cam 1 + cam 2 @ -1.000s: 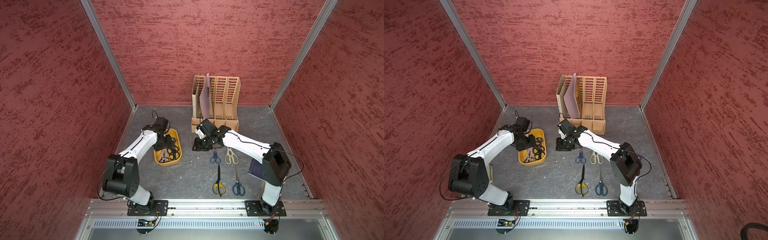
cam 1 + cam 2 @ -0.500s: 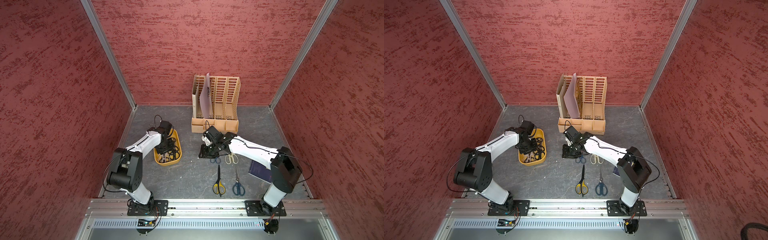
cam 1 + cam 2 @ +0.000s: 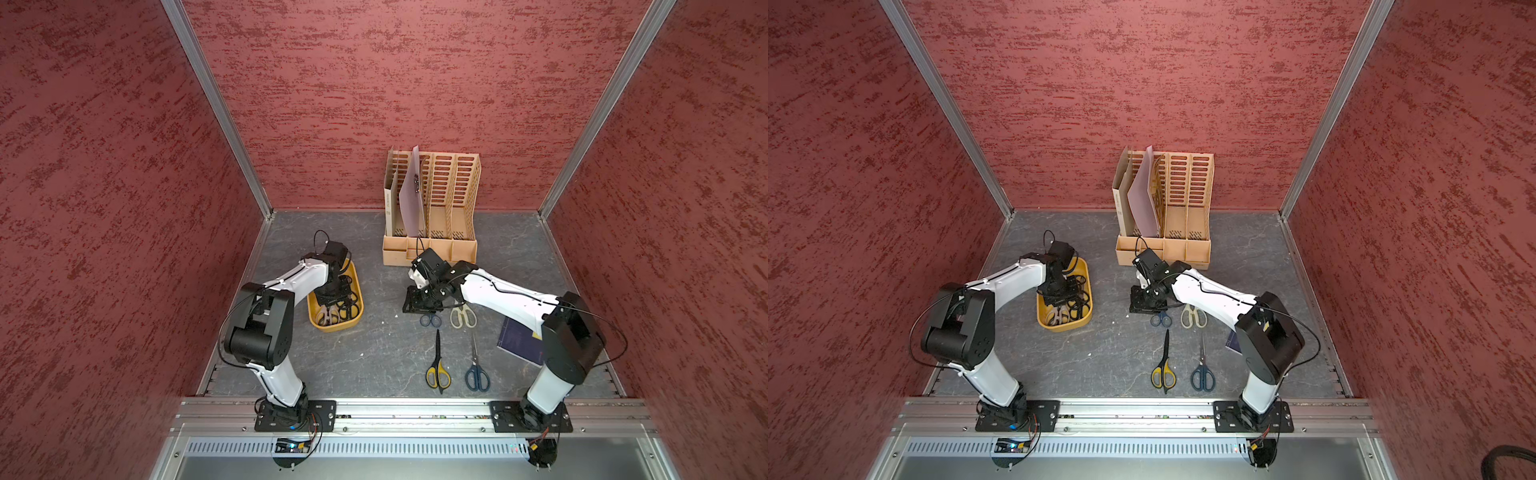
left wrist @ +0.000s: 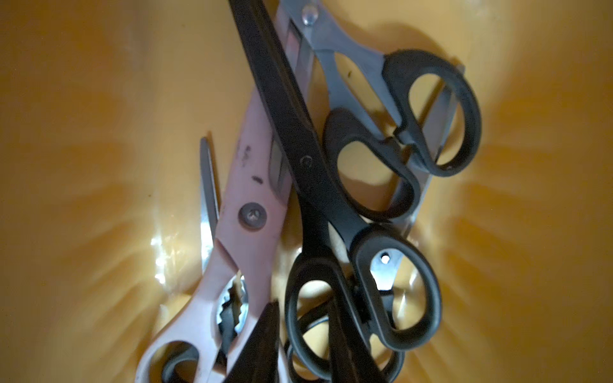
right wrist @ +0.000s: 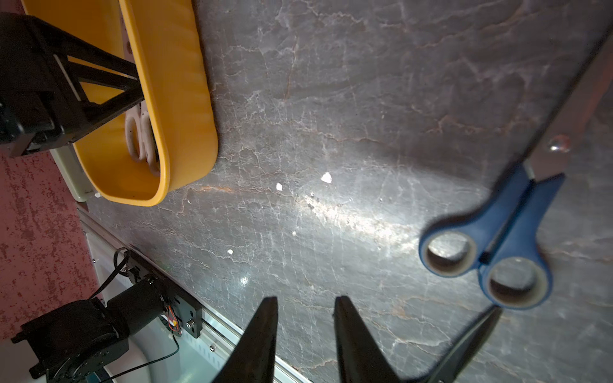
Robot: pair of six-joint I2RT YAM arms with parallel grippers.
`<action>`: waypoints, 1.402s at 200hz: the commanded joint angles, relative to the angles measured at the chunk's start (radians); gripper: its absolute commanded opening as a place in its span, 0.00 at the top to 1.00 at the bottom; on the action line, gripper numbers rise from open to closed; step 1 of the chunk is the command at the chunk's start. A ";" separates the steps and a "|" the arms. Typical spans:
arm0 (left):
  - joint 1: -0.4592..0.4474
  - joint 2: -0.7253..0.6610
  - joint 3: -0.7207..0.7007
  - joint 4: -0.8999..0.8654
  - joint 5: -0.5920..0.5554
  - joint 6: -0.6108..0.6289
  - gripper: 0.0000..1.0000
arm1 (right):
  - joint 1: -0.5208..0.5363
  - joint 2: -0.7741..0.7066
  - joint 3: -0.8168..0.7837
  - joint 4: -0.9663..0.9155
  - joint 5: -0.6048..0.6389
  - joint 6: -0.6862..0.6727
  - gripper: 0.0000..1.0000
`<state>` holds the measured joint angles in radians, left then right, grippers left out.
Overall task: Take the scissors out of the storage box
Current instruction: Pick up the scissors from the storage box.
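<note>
Since a sec ago my L arm has tucked in & my left end effector (image 4: 305, 308) has gone lower into the storage box (image 3: 334, 329), w/ its fingers coming closer together. My right end effector (image 5: 305, 300) has slid a bit nearer the blue scissors (image 5: 497, 238) on the desk (image 5: 331, 132).

Now: my L fingers (image 4: 262, 338) sit one on each side of a handle ring of the long black scissors (image 4: 298, 149). They look like they touch it, but I can't tell if I'm squeezing yet. R is loose, w/ a gap between the fingers & nothing in it.

Four pairs lie out on the desk, like the yellow-and-black pair (image 3: 437, 370). The rest are piled in the box. The long black pair is on top, w/ pale shears (image 4: 252, 205) under it & another black-handled pair (image 4: 431, 116) beside it.

How it'll feel, I think: hard metal, won't bend, won't break, a bit heavy at the blade end. Blades look smooth & slippy, so a bad spot to hold. The handle ring is thick plastic, a better grip. But held by the ring, the long blade will prob swing down & may hook the pair next to it. Lift slow & straight up.
</note>
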<state>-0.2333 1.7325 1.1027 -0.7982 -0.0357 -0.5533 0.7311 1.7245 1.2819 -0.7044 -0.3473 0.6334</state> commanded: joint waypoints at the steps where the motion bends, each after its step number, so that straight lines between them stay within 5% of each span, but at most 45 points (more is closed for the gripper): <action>1: -0.012 0.028 0.013 0.026 -0.016 -0.002 0.70 | -0.010 -0.003 0.025 -0.020 0.008 -0.021 0.67; 44: -0.014 0.050 0.008 0.040 -0.033 0.009 0.72 | -0.020 -0.001 0.028 -0.023 0.007 -0.026 0.67; 100: -0.014 0.042 0.010 0.027 -0.032 0.035 0.89 | -0.024 0.002 0.042 -0.025 0.004 -0.026 0.67; 220: -0.018 -0.281 -0.077 -0.132 0.038 0.194 1.00 | -0.024 -0.023 0.069 0.037 0.023 0.028 0.67; 246: -0.081 -0.363 -0.059 -0.153 0.095 0.256 1.00 | -0.029 -0.021 0.092 -0.007 0.063 -0.011 0.67; 280: -0.254 -0.365 0.036 -0.163 0.035 0.297 1.00 | -0.051 -0.038 0.087 -0.068 0.140 -0.001 0.67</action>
<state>-0.3904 1.3659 1.0634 -0.9588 0.0090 -0.3222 0.7036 1.7237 1.3418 -0.7052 -0.3023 0.6388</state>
